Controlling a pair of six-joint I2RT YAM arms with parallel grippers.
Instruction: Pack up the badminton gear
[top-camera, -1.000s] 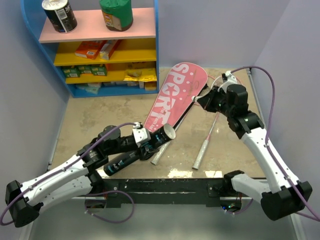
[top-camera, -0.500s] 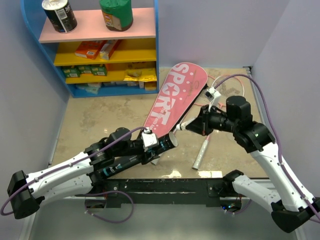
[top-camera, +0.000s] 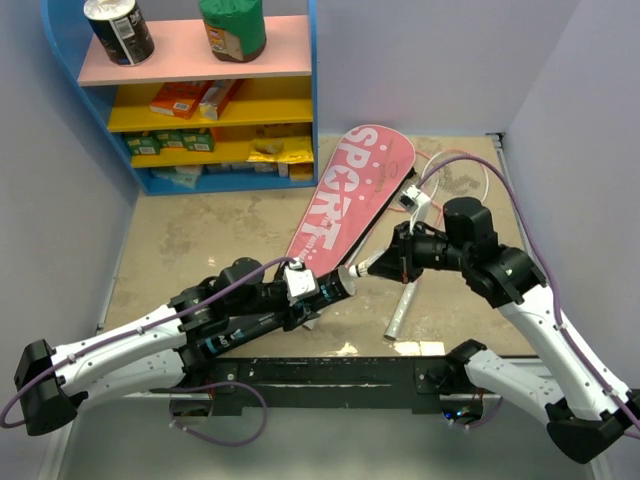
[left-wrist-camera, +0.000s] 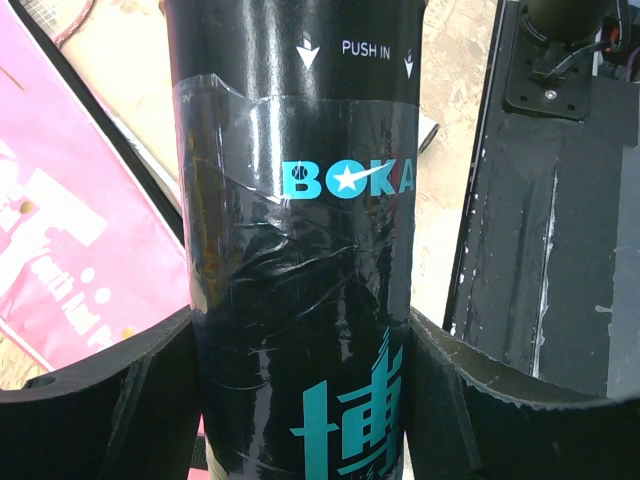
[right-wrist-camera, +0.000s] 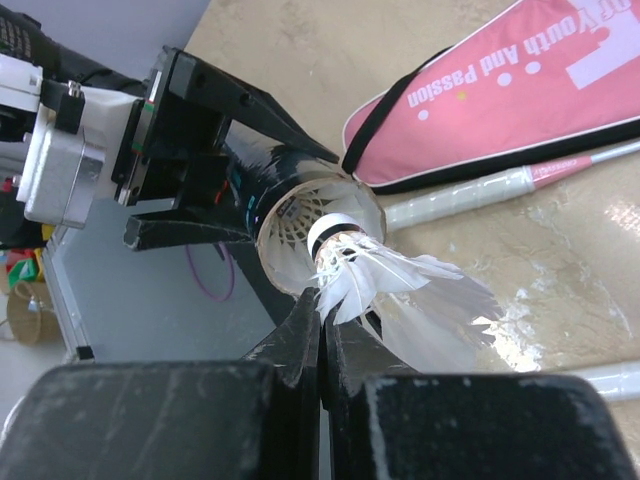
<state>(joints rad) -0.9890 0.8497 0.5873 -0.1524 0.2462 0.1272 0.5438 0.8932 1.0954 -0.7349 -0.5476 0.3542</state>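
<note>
"Lilac walls close in a beige mottled counter (top-camera: 220, 225), with a blue shelf unit (top-camera: 180, 55) of snack cans (top-camera: 118, 30) and boxes (top-camera: 180, 98) at the far left. How far along is the packing?"

"Early on, I judge. The white feathered shuttlecock (right-wrist-camera: 400, 295) is the piece in hand. My right jaws (right-wrist-camera: 322, 300) are pinched fully together on its feathers just behind the cork. The cork nose sits at the open mouth of the long black tube with teal lettering (left-wrist-camera: 300, 250), and the feather skirt is all outside the rim."

"And the tube?"

"My left jaws (left-wrist-camera: 300, 400) stand wide and clamp it from both sides, with its mouth raised toward the right jaws. Something white shows inside the mouth, but I cannot tell what it is."

"So what is left?"

"Nearly everything. The shuttlecock has yet to go in. Just beyond it, the pink racket-shaped cover with white 'SPORT' and a black edge (top-camera: 350, 190) lies flat on the counter. The two thin pink-framed rackets (top-camera: 403, 308) are both outside it. One white grip lies on the counter below my right wrist. The other grip (right-wrist-camera: 470, 190) lies just beside the cover's black edge. I cannot tell whether the cover is open. As I read it, the rackets go in there once the shuttlecock is housed."
</note>
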